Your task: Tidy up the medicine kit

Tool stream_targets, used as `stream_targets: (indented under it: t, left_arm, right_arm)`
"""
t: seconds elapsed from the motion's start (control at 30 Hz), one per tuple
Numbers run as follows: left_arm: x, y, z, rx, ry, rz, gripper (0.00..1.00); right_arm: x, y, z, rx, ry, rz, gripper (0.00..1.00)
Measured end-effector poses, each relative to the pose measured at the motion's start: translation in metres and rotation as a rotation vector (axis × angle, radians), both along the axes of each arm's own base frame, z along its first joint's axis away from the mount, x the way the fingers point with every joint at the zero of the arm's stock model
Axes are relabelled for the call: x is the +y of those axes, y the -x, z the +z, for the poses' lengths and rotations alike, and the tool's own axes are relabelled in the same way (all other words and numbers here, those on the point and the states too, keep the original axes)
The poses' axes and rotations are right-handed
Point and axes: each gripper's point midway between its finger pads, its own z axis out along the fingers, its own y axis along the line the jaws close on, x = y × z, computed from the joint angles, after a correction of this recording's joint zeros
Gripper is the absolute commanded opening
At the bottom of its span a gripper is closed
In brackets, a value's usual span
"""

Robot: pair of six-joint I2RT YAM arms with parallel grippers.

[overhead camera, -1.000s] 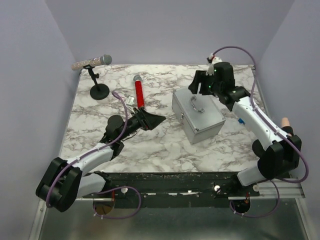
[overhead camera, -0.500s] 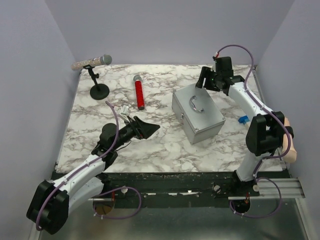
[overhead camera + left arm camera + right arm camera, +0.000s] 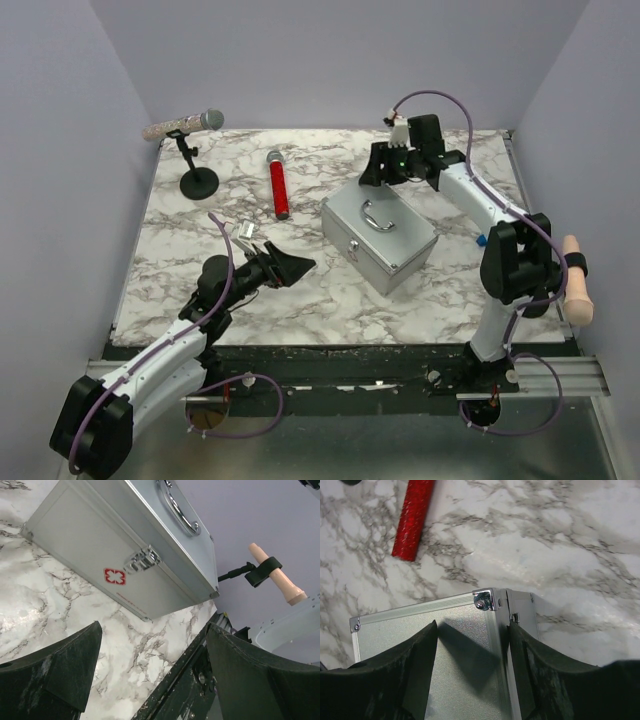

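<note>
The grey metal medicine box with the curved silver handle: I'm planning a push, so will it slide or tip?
Likely slides, not tips: the grey metal medicine box sits low and flat on the smooth marble tabletop. Its panels and riveted corners look rigid, so it probably won't flex.

You are looking at the medicine kit (image 3: 378, 240), a grey metal rectangular box with bright silver edging and riveted corners. It lies flat on the marble table (image 3: 200, 225), a little right of the table's middle. Its lid is closed and faces up, and a curved silver handle (image 3: 376, 215) lies across the top. The box sits at an angle to the table's edges, with one corner pointing toward the near edge. In the left wrist view, the front wall has a silver latch (image 3: 142, 561) lying flat across the lid seam. Just left of it is a small red cross mark (image 3: 114, 576), and under that a line of red print too small to read.
</note>
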Motion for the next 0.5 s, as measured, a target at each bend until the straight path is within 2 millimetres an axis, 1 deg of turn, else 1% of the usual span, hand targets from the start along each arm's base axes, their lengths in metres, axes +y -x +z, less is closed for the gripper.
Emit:
stream_targets:
  t: [0.1,0.17,0.23,0.3,0.37,0.4,0.43,0.5]
  left_arm:
    - [0.0,0.0,-0.001,0.005,-0.003,0.002,0.92]
    - [0.001,-0.001,-0.002,0.008,-0.003,0.006,0.92]
    - [0.002,-0.002,-0.003,0.013,-0.005,0.019,0.93]
    - [0.004,-0.004,-0.005,0.022,-0.01,0.034,0.97]
    - [0.006,-0.006,-0.007,0.032,-0.016,0.053,0.99]
    - [0.008,-0.006,-0.008,0.034,-0.019,0.064,0.99]
    - [0.009,-0.007,-0.008,0.036,-0.021,0.075,0.99]
    - [0.012,-0.008,-0.007,0.031,-0.024,0.095,0.99]
  right_arm:
    - [0.034,0.021,-0.002,-0.021,-0.01,0.136,0.64]
    - [0.052,0.036,-0.002,-0.037,-0.016,0.215,0.64]
    - [0.067,0.051,-0.002,-0.053,-0.02,0.287,0.64]
    - [0.079,0.067,-0.002,-0.063,-0.018,0.35,0.65]
    - [0.086,0.079,0.0,-0.067,-0.01,0.382,0.67]
    - [0.086,0.083,0.001,-0.07,0.001,0.38,0.69]
    - [0.085,0.086,0.003,-0.073,0.01,0.367,0.7]
    - [0.077,0.096,0.007,-0.07,0.035,0.308,0.73]
